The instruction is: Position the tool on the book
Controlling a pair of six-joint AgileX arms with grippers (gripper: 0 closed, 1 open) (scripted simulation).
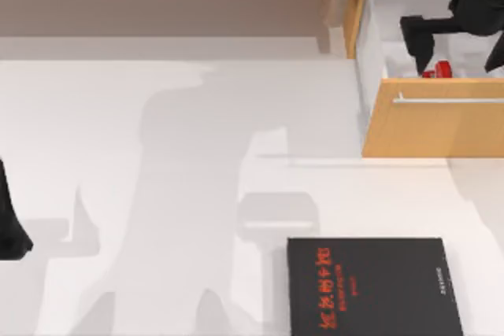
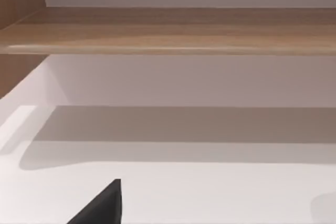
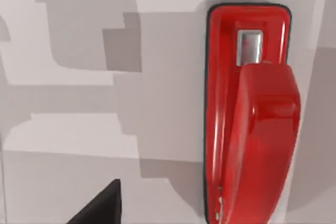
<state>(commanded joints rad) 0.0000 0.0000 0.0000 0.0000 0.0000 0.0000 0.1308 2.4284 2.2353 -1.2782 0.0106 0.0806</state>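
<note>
right gripper (image 1: 461, 57): reaches down into the open wooden drawer (image 1: 433, 123) at the table's far right, above the red tool (image 1: 435, 69); grip state cannot tell | tool: lies on the drawer's white floor | book (image 1: 370, 287): flat on table, near edge, right | left gripper (image 1: 12, 226): parked at left edge

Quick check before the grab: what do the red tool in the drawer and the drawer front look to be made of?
The tool looks like glossy moulded plastic or enamelled metal: bright highlights run along its red body, with a small silvery metal-looking plate near one end. The drawer front looks like matte light wood, with faint grain and a thin pale handle bar.
</note>
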